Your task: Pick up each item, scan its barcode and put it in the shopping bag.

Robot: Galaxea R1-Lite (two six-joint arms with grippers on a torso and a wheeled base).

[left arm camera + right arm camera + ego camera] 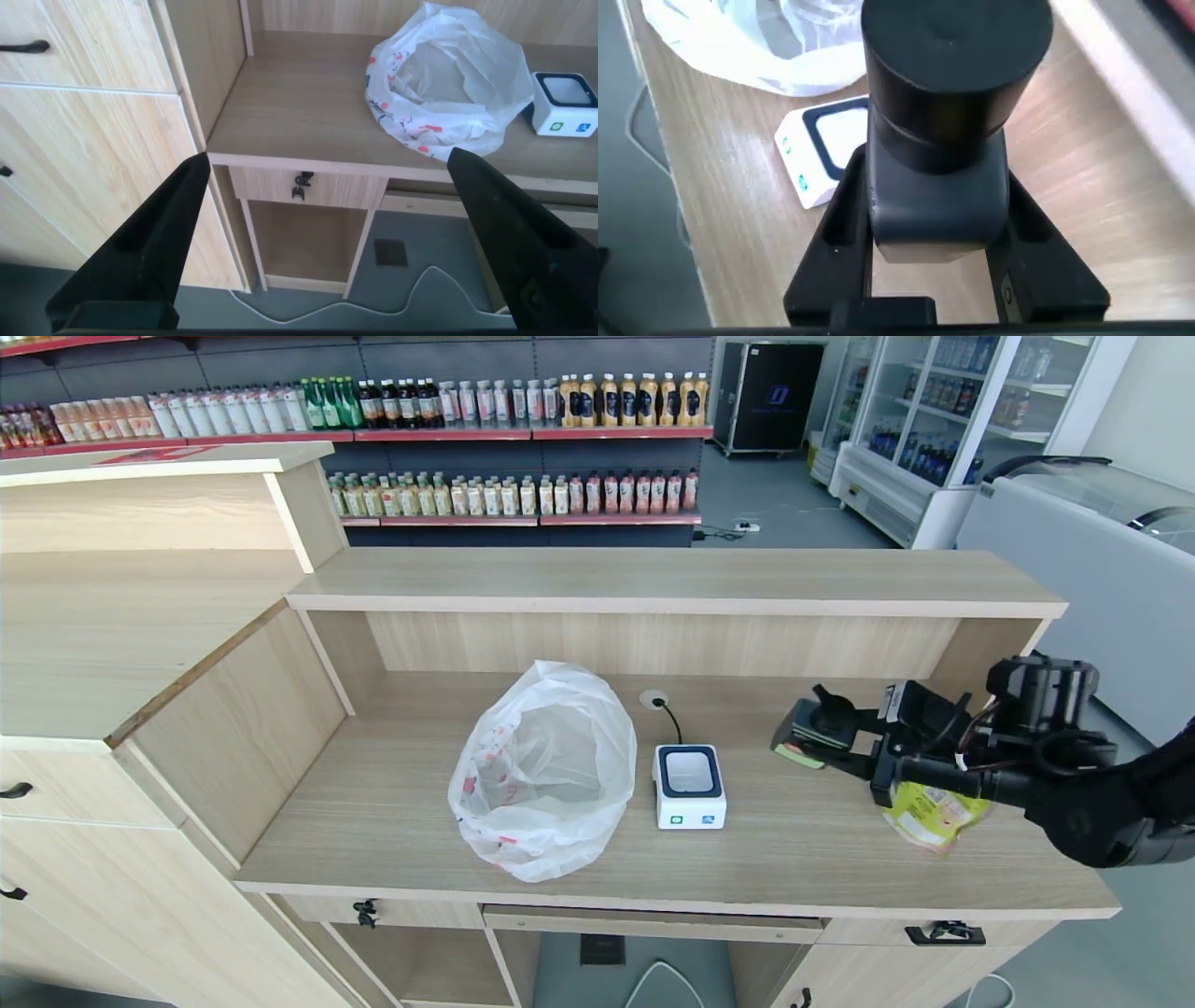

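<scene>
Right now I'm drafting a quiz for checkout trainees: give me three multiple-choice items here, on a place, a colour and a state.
1. Where is the scanner relative to the shopping bag? A) on its left B) on its right C) inside it
2. What colour is the pouch on the counter? A) yellow-green B) red C) blue
3. The right claw is: A) open, empty B) shut on the dark container C) in the bag
Answers: B, the scanner stands on the bag's right; A, its print is yellow-green; B, it clamps the container.
</scene>
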